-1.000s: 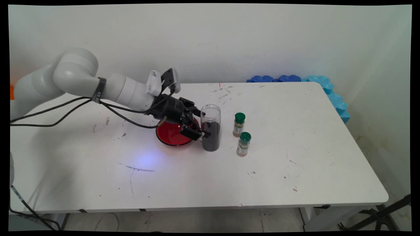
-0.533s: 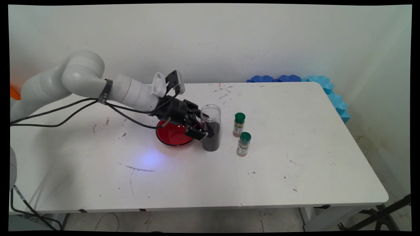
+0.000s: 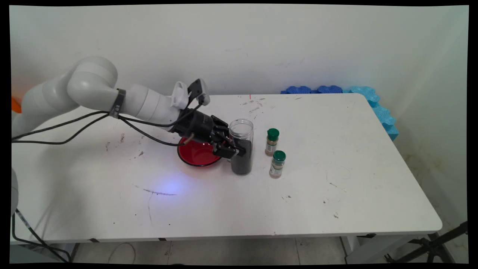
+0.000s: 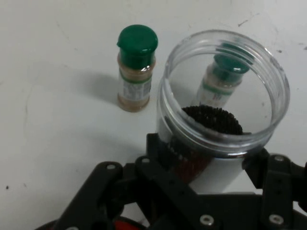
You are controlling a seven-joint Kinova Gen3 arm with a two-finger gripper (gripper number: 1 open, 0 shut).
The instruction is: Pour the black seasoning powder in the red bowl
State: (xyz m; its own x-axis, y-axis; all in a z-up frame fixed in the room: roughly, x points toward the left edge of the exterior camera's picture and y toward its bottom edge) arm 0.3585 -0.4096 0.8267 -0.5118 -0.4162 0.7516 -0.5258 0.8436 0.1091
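A clear open jar (image 3: 241, 157), about half full of dark grains, stands near the middle of the white table (image 3: 336, 194). My gripper (image 3: 238, 148) reaches in from the left and is shut on the jar at mid-height. In the hand view the jar (image 4: 225, 96) sits between the two fingers (image 4: 158, 148), its open mouth facing the camera. A red bowl (image 3: 196, 154) lies just left of the jar, under the hand. Two green-capped spice bottles (image 3: 272, 142) (image 3: 277, 164) stand right of the jar; one spice bottle (image 4: 136, 67) shows beside it in the hand view.
Blue foam pieces (image 3: 358, 91) line the table's back right corner and right edge. Black cables (image 3: 74, 127) hang from the arm over the table's left side. Small dark marks dot the tabletop.
The hand has moved right over the red bowl and its fingers have come together on the jar. The jar has shifted slightly to the right.
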